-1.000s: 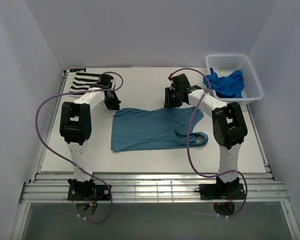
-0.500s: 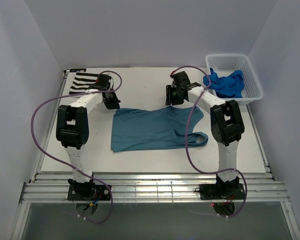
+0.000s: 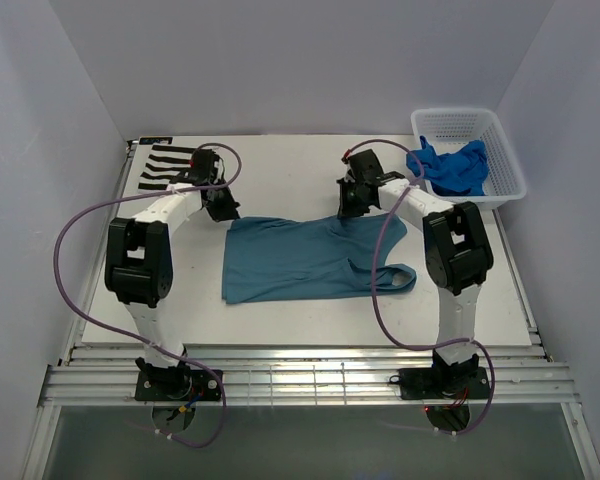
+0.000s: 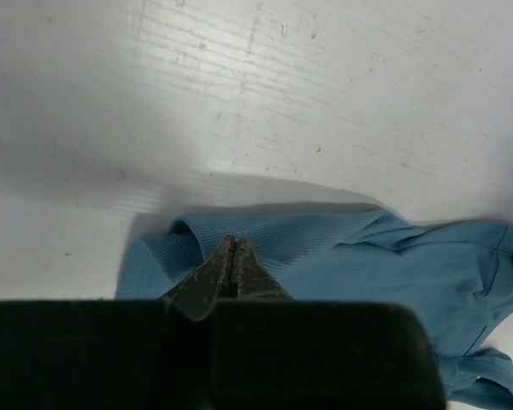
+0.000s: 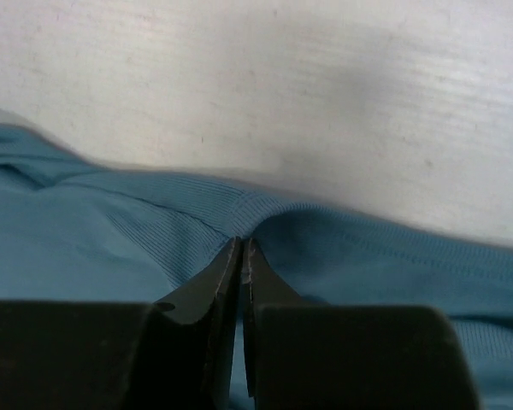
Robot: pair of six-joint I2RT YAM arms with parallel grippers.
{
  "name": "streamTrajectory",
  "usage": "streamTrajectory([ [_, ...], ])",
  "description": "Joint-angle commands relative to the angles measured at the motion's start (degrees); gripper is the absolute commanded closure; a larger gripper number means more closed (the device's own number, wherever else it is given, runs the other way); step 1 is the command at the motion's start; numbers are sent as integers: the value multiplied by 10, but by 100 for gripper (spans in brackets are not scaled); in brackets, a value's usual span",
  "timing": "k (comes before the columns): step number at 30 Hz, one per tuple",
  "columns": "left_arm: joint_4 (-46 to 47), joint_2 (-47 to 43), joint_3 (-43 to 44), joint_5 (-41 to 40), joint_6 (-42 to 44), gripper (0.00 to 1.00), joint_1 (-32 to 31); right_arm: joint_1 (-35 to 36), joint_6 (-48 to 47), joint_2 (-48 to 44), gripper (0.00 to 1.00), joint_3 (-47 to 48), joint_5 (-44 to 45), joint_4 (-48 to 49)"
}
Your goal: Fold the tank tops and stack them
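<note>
The right gripper (image 5: 241, 245) is snapping shut on the far edge of the teal top (image 3: 300, 262); a moment ago it was hanging open just above that edge, and now its jaws are standing together with a ridge of cloth bunching at the tips; the left gripper (image 4: 232, 246) is staying clamped on the top's far left corner, jaws fully together on the fabric; so the far edge is now being held towards both ends, while the teal top is lying spread flat in the middle of the table (image 3: 280, 170), a strap looping out at the near right; that is looking like the set-up for a fold towards the near edge; the striped top (image 3: 166, 165) is sitting folded at the far left corner; the bright blue top (image 3: 450, 168) is waiting crumpled in the basket (image 3: 510, 160) at the far right
</note>
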Motion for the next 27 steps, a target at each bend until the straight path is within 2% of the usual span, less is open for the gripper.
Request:
streamTrajectory([
  [1, 6, -74, -43, 9, -16, 100, -3, 0, -10, -84, 92, -53, -11, 38],
  [6, 16, -143, -126, 12, -59, 100, -3, 2, -26, -187, 92, -206, -74, 102],
  [13, 19, -231, -239, 9, -89, 100, -5, 1, -17, -300, 92, -360, -111, 149],
  [22, 3, -283, -355, 5, -107, 100, -6, 1, 25, -377, 89, -504, -119, 210],
  [24, -10, -281, -358, -2, -113, 100, -6, 2, 34, -394, 88, -536, -112, 210],
  [26, -24, -281, -363, -20, -120, 100, -7, 1, 40, -410, 82, -549, -104, 210],
  [27, -32, -281, -362, -25, -122, 100, -6, 1, 40, -415, 82, -556, -100, 210],
])
